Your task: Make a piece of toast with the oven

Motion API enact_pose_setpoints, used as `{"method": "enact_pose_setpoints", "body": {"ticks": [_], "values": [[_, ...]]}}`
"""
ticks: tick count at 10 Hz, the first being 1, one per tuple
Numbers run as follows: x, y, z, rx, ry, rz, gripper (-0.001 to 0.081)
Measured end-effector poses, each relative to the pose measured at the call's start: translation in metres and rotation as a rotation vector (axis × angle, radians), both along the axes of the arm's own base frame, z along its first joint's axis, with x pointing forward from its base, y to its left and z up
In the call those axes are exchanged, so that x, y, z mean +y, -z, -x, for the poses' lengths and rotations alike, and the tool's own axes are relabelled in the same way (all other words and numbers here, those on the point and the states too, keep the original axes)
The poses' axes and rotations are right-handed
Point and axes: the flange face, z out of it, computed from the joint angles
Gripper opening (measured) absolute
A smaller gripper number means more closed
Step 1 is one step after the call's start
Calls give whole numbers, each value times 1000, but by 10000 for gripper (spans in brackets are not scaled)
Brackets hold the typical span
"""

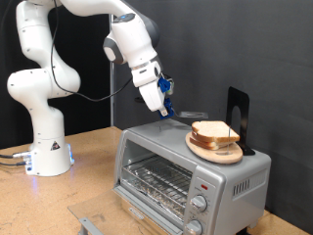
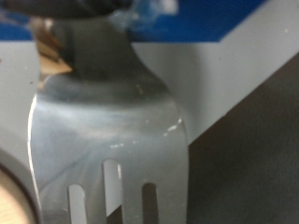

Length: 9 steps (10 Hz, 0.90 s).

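The silver toaster oven [image 1: 240, 179] stands at the exterior view's lower right, its wire rack [image 1: 156, 179] showing through the front. On its top, a round wooden plate [image 1: 209, 153] carries a stack of toast slices [image 1: 213, 132]. My gripper [image 1: 162, 100] hangs over the oven's top, to the exterior view's left of the plate, shut on a metal slotted spatula [image 2: 107, 121]. Its blade [image 1: 184, 116] reaches towards the toast. In the wrist view the blade fills the picture, with the plate's rim [image 2: 9, 201] at one corner.
A black upright stand [image 1: 238, 111] rises behind the plate on the oven top. Round knobs [image 1: 199, 204] sit on the oven's front at the exterior view's right. The robot's white base [image 1: 47, 152] stands on the wooden table [image 1: 88, 186] at left. A grey flat piece [image 1: 93, 223] lies before the oven.
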Motion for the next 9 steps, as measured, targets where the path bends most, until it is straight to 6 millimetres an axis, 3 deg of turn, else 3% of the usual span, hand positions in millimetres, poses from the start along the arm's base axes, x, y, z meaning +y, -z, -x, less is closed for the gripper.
{"method": "enact_pose_setpoints", "body": {"ticks": [2,4,9], "values": [[-21,-1,-6,-47,57,-97,400],[-56,0,-6,-76,96,-141,400],[-146,5,19,-144,140,-184,400]]}}
